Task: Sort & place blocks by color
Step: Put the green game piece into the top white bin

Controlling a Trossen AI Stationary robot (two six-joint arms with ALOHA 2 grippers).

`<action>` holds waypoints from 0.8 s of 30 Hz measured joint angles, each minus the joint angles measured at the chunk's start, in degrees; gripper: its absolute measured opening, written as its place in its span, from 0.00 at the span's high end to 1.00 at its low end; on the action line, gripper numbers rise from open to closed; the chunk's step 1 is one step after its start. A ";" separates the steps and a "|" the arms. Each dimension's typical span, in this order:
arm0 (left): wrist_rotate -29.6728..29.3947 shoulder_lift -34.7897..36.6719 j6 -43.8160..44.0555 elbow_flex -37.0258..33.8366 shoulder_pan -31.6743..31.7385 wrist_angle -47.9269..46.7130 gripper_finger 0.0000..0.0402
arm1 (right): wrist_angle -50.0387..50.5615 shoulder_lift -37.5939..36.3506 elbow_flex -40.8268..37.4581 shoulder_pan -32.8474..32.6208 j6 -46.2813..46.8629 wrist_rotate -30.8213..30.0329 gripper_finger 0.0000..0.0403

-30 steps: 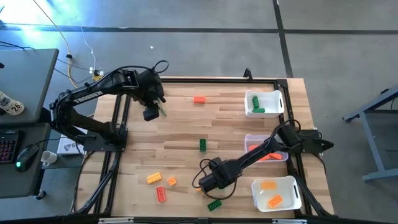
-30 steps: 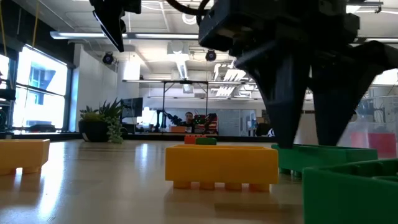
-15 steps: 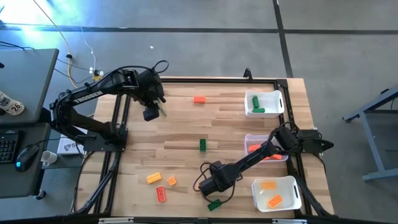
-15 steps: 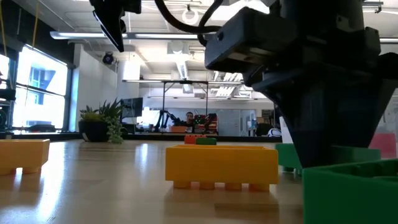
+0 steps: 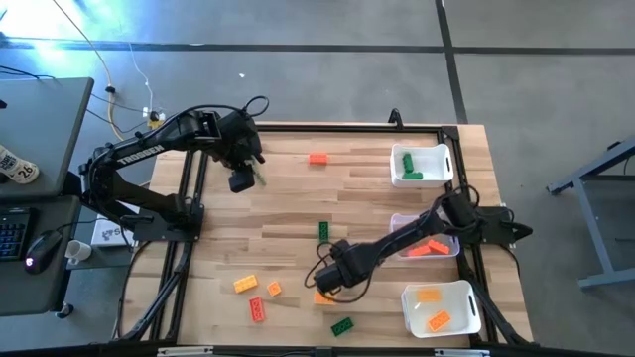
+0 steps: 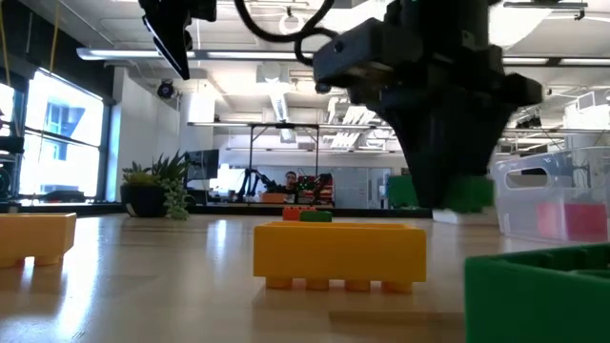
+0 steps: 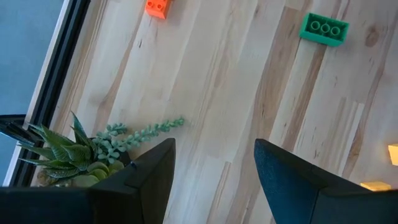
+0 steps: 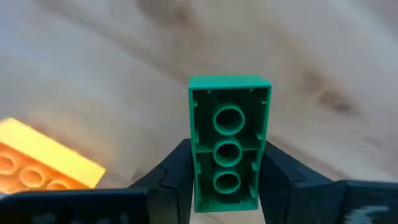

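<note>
held block: the small green studded plastic brick is pinched in the right end effector, underside and its three round sockets facing the wrist camera. It looks lifted just off the wooden table, near the front edge, right next to a yellow-orange brick.
right grip: dark fingers squeezed onto the two long sides of the brick, roughly the half nearer the wrist.
left end effector: fingers spread, nothing in them, hanging over the far left of the table by the small green potted plant. Just waiting, I'd say.
how it handles: my guess is very light, hard and totally rigid. It won't squash or break, but smooth plastic sides are a bit slick, so it could twist if grabbed off-centre.
where to grab: flat long sides, near the middle. Studs and hollow underside are bad spots imo.
green count: one held, two loose, at least two in the far white plastic bin.
red-orange count: two loose. There's more in the clear middle bin, but the arm covers it, so I can't count those.
yellow-orange count: three loose, as far as I can tell, the last half hidden by the arm. Two more are in the near white bin.
bins: three.
</note>
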State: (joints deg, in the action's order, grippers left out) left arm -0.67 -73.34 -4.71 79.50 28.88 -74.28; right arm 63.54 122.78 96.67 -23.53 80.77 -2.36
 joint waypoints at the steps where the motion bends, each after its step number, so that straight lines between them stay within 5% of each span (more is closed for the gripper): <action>1: 0.00 0.00 0.00 0.00 0.00 0.00 0.49 | 1.01 -0.78 0.00 0.55 -0.79 -1.10 0.73; 17: 0.00 0.00 0.26 -0.02 -0.02 1.03 0.49 | 22.22 -14.80 0.01 12.91 -14.04 -21.37 0.73; 24: 0.00 0.00 5.31 -0.01 -0.02 1.02 0.49 | 26.47 -20.82 0.01 21.33 -23.46 -24.74 0.73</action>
State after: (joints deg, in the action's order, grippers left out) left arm -0.67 -73.34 0.60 79.49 28.86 -73.26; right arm 90.01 101.96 96.68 -2.20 57.31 -27.10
